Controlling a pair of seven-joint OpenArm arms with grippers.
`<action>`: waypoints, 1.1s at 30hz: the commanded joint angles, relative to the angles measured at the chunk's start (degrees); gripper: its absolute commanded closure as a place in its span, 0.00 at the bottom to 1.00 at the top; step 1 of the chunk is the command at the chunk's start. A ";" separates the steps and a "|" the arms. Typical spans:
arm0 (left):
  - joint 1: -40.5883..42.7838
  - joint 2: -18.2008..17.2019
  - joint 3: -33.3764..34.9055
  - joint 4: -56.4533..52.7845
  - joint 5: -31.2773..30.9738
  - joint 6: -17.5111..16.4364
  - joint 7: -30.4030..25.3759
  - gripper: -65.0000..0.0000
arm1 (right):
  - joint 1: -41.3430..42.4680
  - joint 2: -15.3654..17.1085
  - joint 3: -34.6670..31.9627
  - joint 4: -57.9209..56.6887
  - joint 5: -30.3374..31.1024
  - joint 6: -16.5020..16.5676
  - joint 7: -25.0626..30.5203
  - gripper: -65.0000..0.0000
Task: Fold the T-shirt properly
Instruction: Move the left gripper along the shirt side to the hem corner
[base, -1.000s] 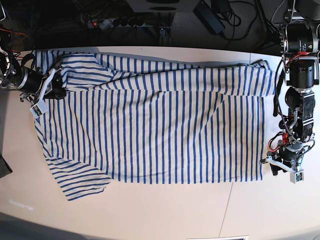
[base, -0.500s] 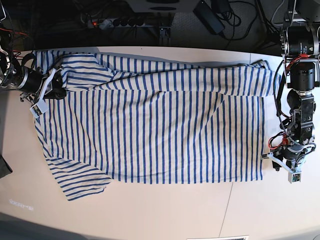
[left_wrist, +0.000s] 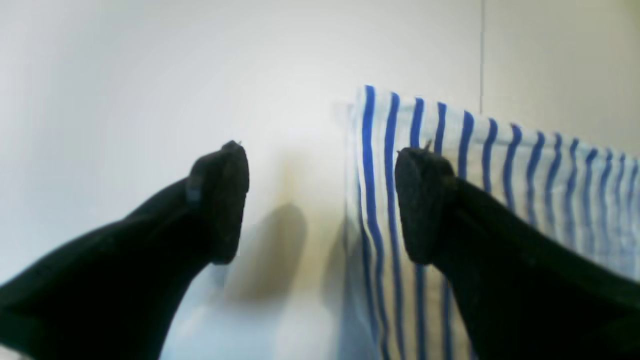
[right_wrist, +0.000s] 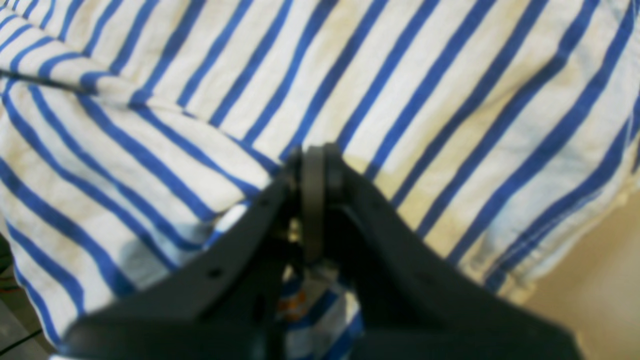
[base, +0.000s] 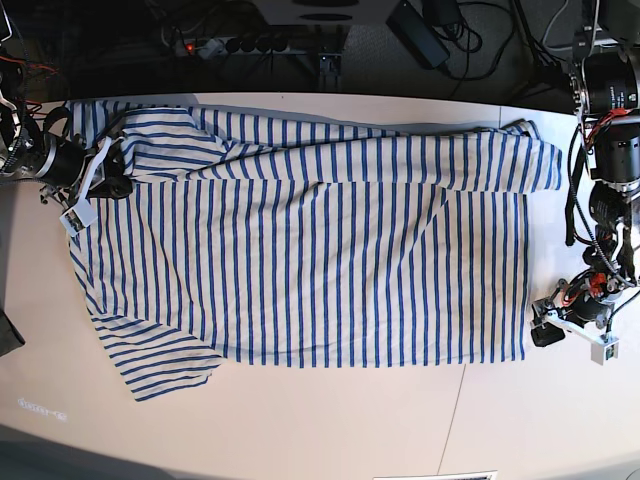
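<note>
The T-shirt (base: 320, 260), cream with narrow blue stripes, lies spread across the table with its upper edge folded over and one sleeve (base: 165, 365) sticking out at the lower left. My left gripper (base: 548, 330) stands open just off the shirt's lower right hem corner. In the left wrist view its fingers (left_wrist: 222, 200) are wide apart, one over bare table and one over the striped hem (left_wrist: 500, 150). My right gripper (base: 116, 178) is at the shirt's upper left end. In the right wrist view it (right_wrist: 315, 200) is shut on a pinch of the striped fabric (right_wrist: 425, 75).
The pale table (base: 330, 420) has a thin seam (base: 452, 420) at the lower right. Beyond its far edge lie a power strip (base: 240, 44), a black adapter (base: 420, 30) and cables. Both arms' bases and wiring stand at the table's left and right ends.
My left gripper has opened wider and shifted slightly beside the hem corner. The right arm and the shirt's left end have not moved.
</note>
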 joint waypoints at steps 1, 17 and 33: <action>-1.53 -0.81 -0.46 0.92 -2.08 -2.78 0.39 0.27 | -0.35 0.63 -0.31 -0.57 -2.78 3.28 -4.00 1.00; -1.57 -0.79 -4.72 -11.74 -13.99 -6.19 5.27 0.27 | -0.37 0.63 -0.31 -0.57 -2.73 3.26 -4.15 1.00; -4.59 2.86 -3.30 -13.25 -14.29 -7.06 6.88 0.27 | -0.37 0.63 -0.31 -0.57 -2.73 3.28 -4.20 1.00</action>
